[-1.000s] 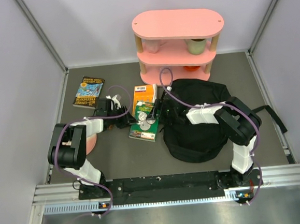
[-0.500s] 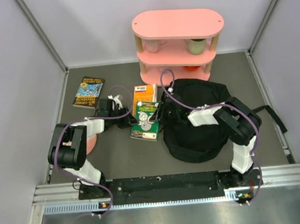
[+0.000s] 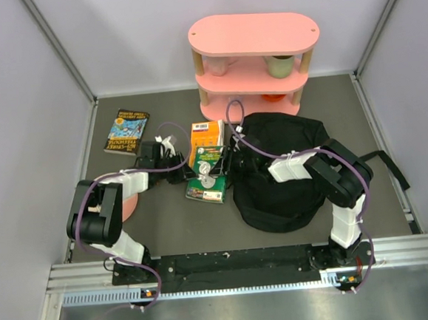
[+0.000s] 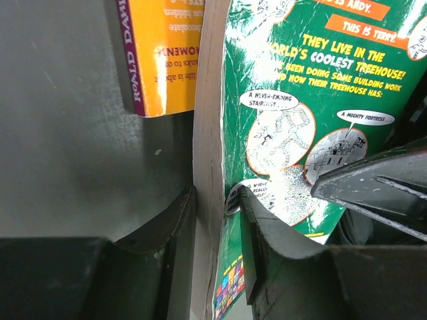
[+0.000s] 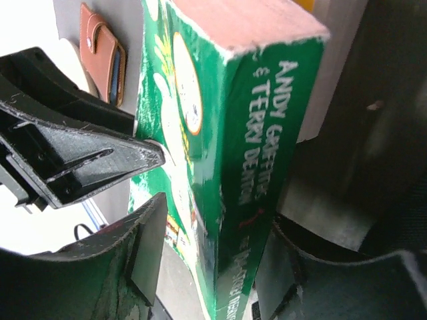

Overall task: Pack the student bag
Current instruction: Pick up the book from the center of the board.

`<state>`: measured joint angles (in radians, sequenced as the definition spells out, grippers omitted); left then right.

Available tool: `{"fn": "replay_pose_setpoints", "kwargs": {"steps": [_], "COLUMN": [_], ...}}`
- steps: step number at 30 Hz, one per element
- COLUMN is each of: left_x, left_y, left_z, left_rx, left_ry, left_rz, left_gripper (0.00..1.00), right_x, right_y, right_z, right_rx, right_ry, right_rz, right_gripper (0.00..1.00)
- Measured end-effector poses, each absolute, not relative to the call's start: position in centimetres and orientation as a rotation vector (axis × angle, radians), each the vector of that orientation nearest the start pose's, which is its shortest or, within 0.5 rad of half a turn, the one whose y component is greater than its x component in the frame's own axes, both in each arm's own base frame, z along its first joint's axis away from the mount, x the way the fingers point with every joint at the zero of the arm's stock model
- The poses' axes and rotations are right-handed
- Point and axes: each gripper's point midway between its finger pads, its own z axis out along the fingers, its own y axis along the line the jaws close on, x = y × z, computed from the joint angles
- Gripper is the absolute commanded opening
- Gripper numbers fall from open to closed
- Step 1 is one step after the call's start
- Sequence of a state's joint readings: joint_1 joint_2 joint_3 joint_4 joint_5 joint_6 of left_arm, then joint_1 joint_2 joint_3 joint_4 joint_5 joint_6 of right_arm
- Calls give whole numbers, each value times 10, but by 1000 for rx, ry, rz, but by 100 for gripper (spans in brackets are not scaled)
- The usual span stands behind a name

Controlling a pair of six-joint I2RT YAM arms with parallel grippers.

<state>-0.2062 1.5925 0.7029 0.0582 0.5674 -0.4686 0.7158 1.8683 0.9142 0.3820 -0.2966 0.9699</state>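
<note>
One floppy black fabric student bag (image 3: 277, 207) lies right-centre on grey table (image 3: 174, 215), before one pink three-tier shelf (image 3: 252, 35). Just left of it, your two grippers share one green paperback book (image 3: 206, 177): left gripper (image 4: 217, 200) pinches page edge, right gripper (image 5: 217, 217) is closing around spine. Two more books lie flat: orange book (image 3: 205, 135), blue book (image 3: 127, 130).

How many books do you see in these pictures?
3: a green book beside the student bag, an orange book behind it, a blue-and-yellow book far left. The bag may hide more.

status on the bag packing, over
Left gripper shut on green book, page edge. Right gripper around its spine, grip unclear. Student bag alongside, book not in yet. Orange book lies just beyond.
</note>
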Motion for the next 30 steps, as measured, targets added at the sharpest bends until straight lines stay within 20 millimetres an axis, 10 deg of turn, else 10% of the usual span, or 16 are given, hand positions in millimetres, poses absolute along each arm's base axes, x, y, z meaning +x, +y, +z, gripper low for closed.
{"fn": "replay_pose_setpoints", "kwargs": {"steps": [7, 12, 17, 24, 30], "left_x": [307, 298, 296, 273, 243], "left_y": [-184, -184, -181, -173, -187], "left_z": [44, 56, 115, 204, 220], "left_rx": [-23, -10, -3, -85, -152], "left_ry": [2467, 2450, 2295, 2001, 1915], "left_rz": [-1020, -983, -931, -1012, -1211], "left_gripper": [51, 74, 99, 99, 99], "right_x": [292, 286, 276, 269, 265], "right_y": [379, 383, 379, 343, 313], "right_z": [61, 72, 124, 191, 215], "right_rx": [63, 21, -13, 78, 201], "right_ry": [2403, 2384, 2259, 2031, 1894], "right_rz": [1270, 1275, 1312, 1325, 1318], "right_gripper": [0, 0, 0, 0, 0]}}
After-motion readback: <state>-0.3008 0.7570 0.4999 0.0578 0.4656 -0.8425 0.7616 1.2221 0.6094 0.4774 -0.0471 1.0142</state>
